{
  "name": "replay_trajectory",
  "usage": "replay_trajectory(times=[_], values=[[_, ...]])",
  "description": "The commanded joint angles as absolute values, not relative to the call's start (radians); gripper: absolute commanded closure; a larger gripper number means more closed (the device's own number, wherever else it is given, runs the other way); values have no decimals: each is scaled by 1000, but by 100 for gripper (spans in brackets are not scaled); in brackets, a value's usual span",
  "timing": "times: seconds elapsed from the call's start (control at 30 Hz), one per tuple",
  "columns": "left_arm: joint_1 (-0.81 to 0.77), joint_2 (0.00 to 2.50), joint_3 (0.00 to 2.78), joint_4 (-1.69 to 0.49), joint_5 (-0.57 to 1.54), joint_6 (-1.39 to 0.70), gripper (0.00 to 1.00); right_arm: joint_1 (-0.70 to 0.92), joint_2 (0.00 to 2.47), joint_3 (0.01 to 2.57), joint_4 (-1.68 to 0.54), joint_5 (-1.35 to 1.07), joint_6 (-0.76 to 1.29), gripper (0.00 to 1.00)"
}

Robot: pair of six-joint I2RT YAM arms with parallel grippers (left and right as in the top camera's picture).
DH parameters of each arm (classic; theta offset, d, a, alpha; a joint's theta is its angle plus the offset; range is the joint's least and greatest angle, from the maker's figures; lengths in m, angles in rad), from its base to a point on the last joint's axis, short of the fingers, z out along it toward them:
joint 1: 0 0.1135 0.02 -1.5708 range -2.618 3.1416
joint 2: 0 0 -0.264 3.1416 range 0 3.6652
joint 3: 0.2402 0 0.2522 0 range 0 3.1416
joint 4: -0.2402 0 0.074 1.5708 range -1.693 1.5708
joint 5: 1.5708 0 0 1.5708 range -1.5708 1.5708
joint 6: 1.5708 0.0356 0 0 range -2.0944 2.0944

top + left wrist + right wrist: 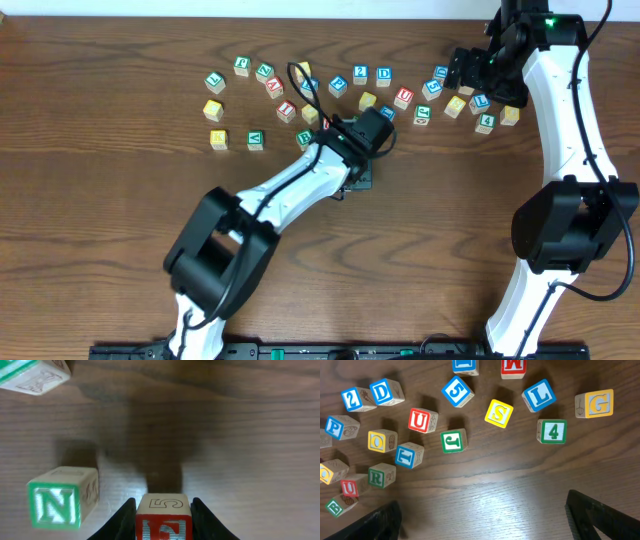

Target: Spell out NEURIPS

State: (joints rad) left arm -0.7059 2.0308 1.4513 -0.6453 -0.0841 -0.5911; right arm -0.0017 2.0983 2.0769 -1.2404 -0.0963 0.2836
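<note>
Two arms reach forward: left gripper point(163, 506) pinches a red-lettered cube point(163, 527) near the green N cube point(56, 505); right gripper point(485, 517) hovers, spread wide.

- The E cube point(163, 522), red-faced with a 5 on its top, is being pinched by the left gripper point(163, 509).
- The N cube point(56, 505), green-lettered, is standing near its left, apart and slightly turned.
- The U cube point(422, 420), red, is lying tilted among scattered cubes.
- The R cube point(381, 476), green, is lying below-left of it.
- The P cube point(340, 426), blue, is sitting further left.
- The S cube point(499, 413), yellow, is lying turned, right of U.
</note>
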Motion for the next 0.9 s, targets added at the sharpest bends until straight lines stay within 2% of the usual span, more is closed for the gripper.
replay_trajectory(times=[0.0, 0.87], values=[[-696, 2072, 1444, -640, -130, -604, 70, 1, 2070, 2095, -1242, -100, 275, 1], [-671, 2085, 1444, -602, -169, -604, 69, 1, 2070, 2095, -1242, -100, 275, 1]])
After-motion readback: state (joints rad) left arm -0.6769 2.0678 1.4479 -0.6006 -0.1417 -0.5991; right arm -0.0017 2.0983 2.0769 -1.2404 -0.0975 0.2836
